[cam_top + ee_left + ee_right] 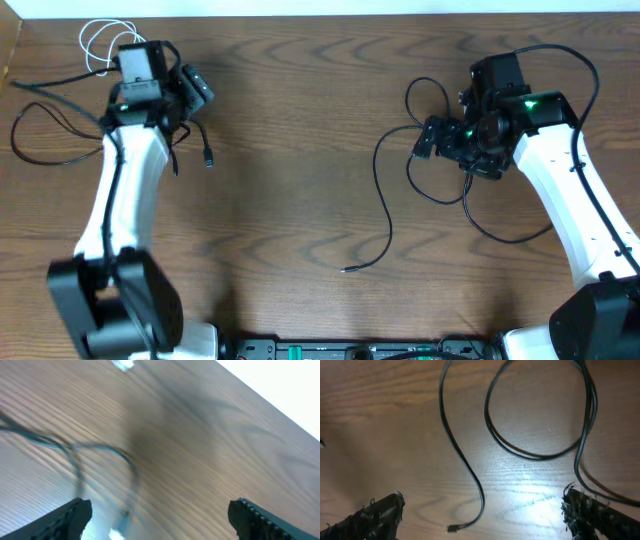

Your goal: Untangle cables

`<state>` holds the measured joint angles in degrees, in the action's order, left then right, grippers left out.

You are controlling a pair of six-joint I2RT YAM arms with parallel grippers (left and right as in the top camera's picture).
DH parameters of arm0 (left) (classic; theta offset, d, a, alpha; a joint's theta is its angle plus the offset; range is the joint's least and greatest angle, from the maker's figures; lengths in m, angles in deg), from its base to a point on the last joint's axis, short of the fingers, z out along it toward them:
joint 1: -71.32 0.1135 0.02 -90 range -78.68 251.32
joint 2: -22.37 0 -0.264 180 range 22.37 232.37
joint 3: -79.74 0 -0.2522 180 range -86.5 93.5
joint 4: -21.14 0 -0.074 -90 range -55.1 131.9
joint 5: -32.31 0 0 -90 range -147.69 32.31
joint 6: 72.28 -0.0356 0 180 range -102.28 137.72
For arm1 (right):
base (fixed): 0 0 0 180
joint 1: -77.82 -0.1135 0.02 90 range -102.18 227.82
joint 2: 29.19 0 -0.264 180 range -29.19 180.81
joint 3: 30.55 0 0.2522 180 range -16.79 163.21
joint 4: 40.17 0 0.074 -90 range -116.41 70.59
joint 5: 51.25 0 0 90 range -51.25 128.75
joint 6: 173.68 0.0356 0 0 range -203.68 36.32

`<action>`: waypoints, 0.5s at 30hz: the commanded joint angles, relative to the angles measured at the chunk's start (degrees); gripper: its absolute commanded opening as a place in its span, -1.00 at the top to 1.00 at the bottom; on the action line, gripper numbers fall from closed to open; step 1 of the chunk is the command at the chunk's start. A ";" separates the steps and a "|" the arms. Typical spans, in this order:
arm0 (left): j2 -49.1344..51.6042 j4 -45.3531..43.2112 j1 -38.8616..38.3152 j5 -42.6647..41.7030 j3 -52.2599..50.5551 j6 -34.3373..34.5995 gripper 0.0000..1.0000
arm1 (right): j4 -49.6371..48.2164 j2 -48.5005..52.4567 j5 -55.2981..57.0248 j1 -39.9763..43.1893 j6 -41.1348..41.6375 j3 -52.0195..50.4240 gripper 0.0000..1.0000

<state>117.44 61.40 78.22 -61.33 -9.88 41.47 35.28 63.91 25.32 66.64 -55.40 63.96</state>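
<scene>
The wooden table fills the frame. My left gripper, upper left, and my right gripper, upper right, both stand spread wide, pinching nothing. Black cables loop beside each, and the small white cable coils in the upper left corner.

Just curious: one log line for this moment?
left gripper open, empty, above thin dark cable | right gripper open, empty, above thin black cables
</scene>
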 commanded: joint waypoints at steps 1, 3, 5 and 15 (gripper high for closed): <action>-1.09 5.92 -0.52 -22.86 0.44 -0.37 -0.89 | -1.29 -0.09 0.57 -0.85 0.39 -0.22 -0.99; -0.90 10.75 -1.44 -27.04 0.44 -0.92 -0.90 | -1.79 -0.09 3.32 -0.37 0.39 -0.20 -0.98; -0.83 15.63 -3.04 -27.91 0.42 -3.17 -0.90 | -1.77 -0.22 8.57 1.46 0.46 -0.15 -0.98; -0.83 23.34 -14.67 -22.97 0.42 -12.33 -0.91 | 1.40 -0.13 16.41 23.52 2.97 -0.35 -0.98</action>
<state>116.13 84.48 65.84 -86.02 -9.81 32.18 35.92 63.91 37.56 85.33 -53.66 63.92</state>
